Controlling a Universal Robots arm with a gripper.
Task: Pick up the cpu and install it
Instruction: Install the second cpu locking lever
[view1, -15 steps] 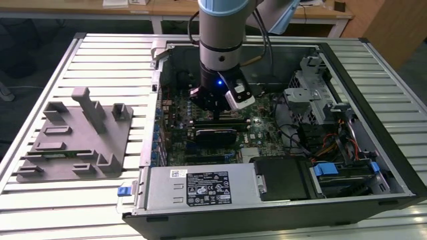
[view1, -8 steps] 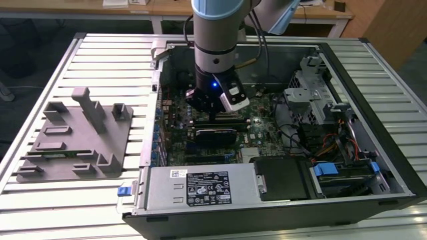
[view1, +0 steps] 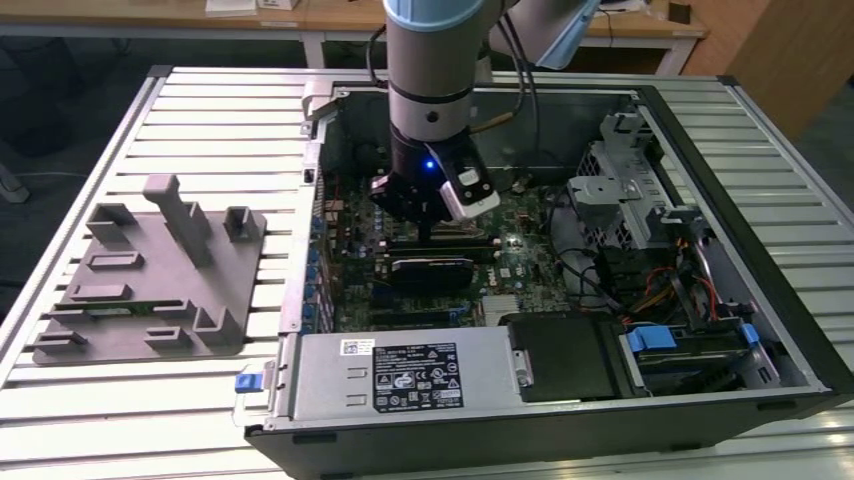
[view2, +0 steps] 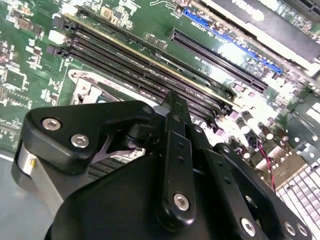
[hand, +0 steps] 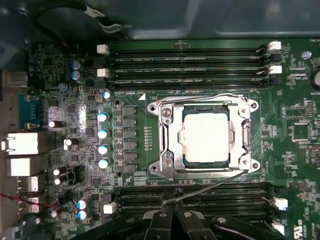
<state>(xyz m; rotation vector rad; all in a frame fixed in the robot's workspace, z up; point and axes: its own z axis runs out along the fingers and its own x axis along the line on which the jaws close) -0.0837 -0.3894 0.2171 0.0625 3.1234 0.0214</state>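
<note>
Judging from the first wrist view, your cpu already sits in the socket frame mid-motherboard between the memory slots, bracket and lever still unlatched, while your gripper hovers just beside it, fingers drawn together, apparently on nothing.

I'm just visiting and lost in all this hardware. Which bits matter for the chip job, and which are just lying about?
Part of the job:
cpu, lying in the socket frame
end effector, beside the socket

Just lying about:
grey plastic tray
memory slots
power supply box
</note>
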